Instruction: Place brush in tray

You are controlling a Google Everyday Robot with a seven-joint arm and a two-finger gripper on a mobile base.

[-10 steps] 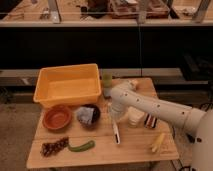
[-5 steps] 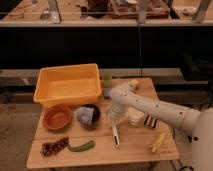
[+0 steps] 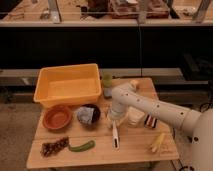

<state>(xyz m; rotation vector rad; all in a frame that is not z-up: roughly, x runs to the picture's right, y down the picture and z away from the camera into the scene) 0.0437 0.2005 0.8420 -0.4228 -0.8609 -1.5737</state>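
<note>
The brush (image 3: 115, 135) is a slim cream-white stick lying on the wooden table (image 3: 135, 152), its dark end pointing toward the front edge. My gripper (image 3: 113, 118) hangs from the white arm (image 3: 150, 106) right over the brush's far end, low at the table top. The yellow tray (image 3: 46, 93) stands at the back left of the table, well to the left of and behind the gripper.
A round orange-brown bowl (image 3: 57, 117) and a dark bowl (image 3: 88, 114) sit in front of the tray. A green bottle (image 3: 107, 85), a white cup (image 3: 135, 118), a small striped thing (image 3: 150, 121), a yellow item (image 3: 157, 142), a green pepper (image 3: 82, 146) and a brown item (image 3: 54, 146) are also on the table.
The arm has shifted only slightly over the brush's far end. The brush lies in the same place on the table.
</note>
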